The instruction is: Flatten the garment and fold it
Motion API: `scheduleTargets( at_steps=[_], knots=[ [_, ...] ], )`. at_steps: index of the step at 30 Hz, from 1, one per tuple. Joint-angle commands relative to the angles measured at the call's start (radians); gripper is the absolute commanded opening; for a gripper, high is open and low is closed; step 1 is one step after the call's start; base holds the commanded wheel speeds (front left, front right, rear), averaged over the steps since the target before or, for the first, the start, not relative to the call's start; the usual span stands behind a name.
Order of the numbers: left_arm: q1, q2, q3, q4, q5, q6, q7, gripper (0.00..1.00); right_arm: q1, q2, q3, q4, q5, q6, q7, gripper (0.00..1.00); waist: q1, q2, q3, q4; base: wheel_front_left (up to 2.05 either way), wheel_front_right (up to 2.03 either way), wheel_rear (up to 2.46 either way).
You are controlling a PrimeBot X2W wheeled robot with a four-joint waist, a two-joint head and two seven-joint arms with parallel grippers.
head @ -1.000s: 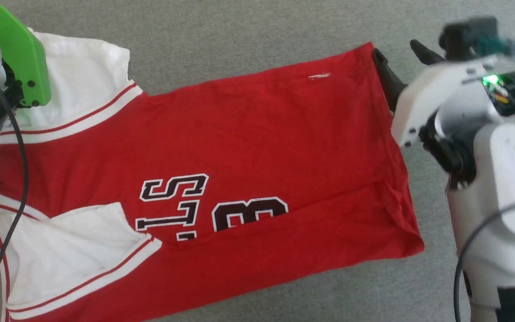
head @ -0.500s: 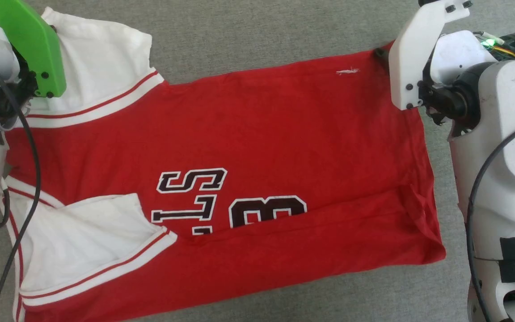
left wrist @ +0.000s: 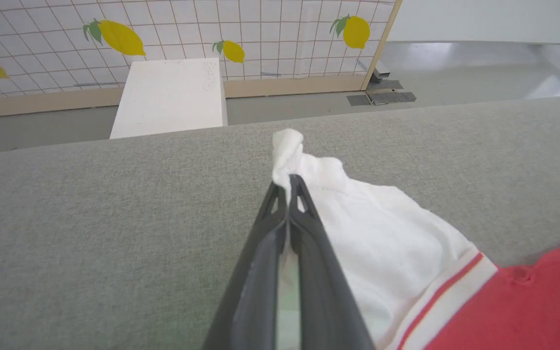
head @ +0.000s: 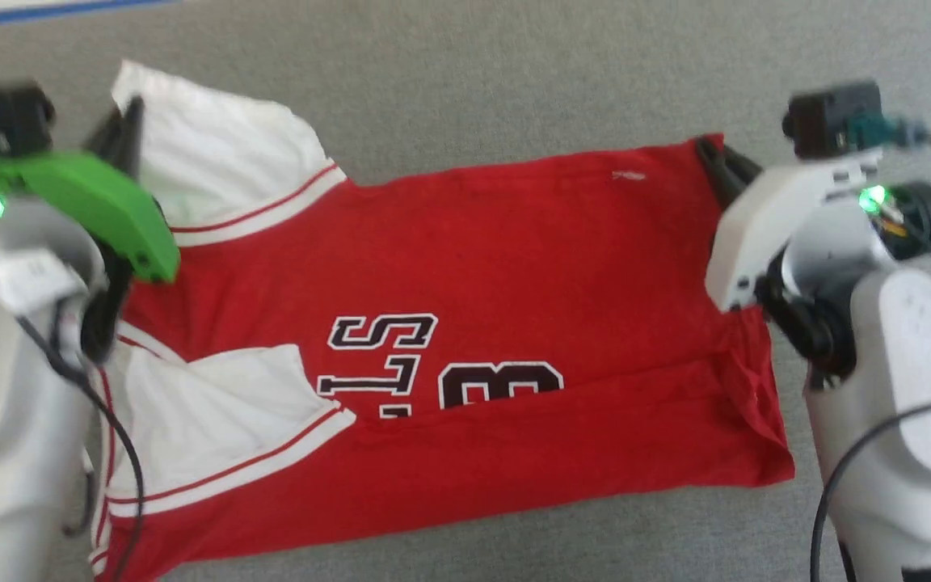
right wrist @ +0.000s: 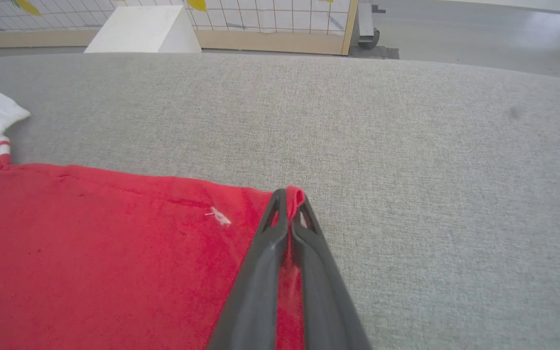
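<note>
Closed now, right fingers (right wrist: 260, 277) pinch the garment (right wrist: 114, 243) by its corner.

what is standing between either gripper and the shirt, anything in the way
Nothing visible. The left gripper is shut on the tip of the white sleeve of the garment, and the right gripper is shut on the red hem corner. The grey surface lies beyond both.

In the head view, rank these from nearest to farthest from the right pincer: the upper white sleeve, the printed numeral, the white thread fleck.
1. White thread fleck, just left of the right pincer.
2. Printed numeral, mid-shirt.
3. Upper white sleeve, far left.
</note>
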Motion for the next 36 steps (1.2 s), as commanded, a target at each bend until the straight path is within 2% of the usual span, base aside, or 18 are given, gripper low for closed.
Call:
scheduleTargets(
  at_steps=[1,5,10,19,26,32,33,34,35,36],
  knots=[
    [0.058,-0.010,0.010,-0.018,-0.019,-0.002,-0.033,0.00,0.043,-0.005,-0.003,-0.017,0.005,-0.002,-0.044,0.00,0.0000,0.0000,-0.121,0.045,0.00,0.00,0.00],
    [0.210,-0.025,0.027,-0.091,-0.042,0.018,-0.101,0.00,0.161,-0.020,-0.020,-0.048,0.016,-0.002,-0.127,0.00,0.0000,0.0000,-0.194,0.073,0.00,0.00,0.00],
    [0.377,-0.029,0.033,-0.185,-0.076,0.035,-0.120,0.00,0.274,-0.037,-0.053,-0.067,0.033,-0.002,-0.157,0.00,0.0000,0.0000,-0.243,0.103,0.00,0.00,0.00],
    [0.622,-0.063,0.030,-0.260,-0.156,0.080,-0.099,0.00,0.382,-0.105,-0.073,-0.033,0.024,-0.002,-0.056,0.00,0.0000,0.0000,-0.270,0.138,0.00,0.00,0.00],
    [0.705,-0.089,-0.011,-0.199,-0.190,0.048,-0.089,0.00,0.409,-0.157,-0.029,0.022,0.015,-0.002,0.061,0.00,0.0000,0.0000,-0.267,0.158,0.00,0.00,0.00],
    [0.659,-0.120,-0.053,-0.095,-0.169,0.009,-0.117,0.00,0.415,-0.143,-0.023,0.085,0.019,-0.002,0.131,0.00,0.0000,0.0000,-0.263,0.173,0.00,0.00,0.00],
    [0.650,-0.127,-0.055,-0.081,-0.166,0.007,-0.128,0.25,0.417,-0.135,-0.031,0.092,0.026,-0.002,0.138,0.23,0.0000,0.0000,-0.264,0.175,0.00,0.00,0.00],
    [0.645,-0.131,-0.056,-0.070,-0.165,0.005,-0.133,0.81,0.420,-0.127,-0.037,0.094,0.031,-0.002,0.144,0.53,0.0000,0.0000,-0.266,0.176,0.00,0.00,0.00],
    [0.638,-0.134,-0.059,-0.060,-0.159,0.004,-0.142,1.00,0.425,-0.118,-0.047,0.091,0.037,-0.002,0.147,1.00,0.0000,0.0000,-0.269,0.177,0.00,0.00,0.00],
    [0.634,-0.138,-0.058,-0.054,-0.159,0.003,-0.150,1.00,0.431,-0.110,-0.057,0.085,0.040,-0.002,0.148,1.00,0.0000,0.0000,-0.272,0.178,0.00,0.00,0.00]
  ],
)
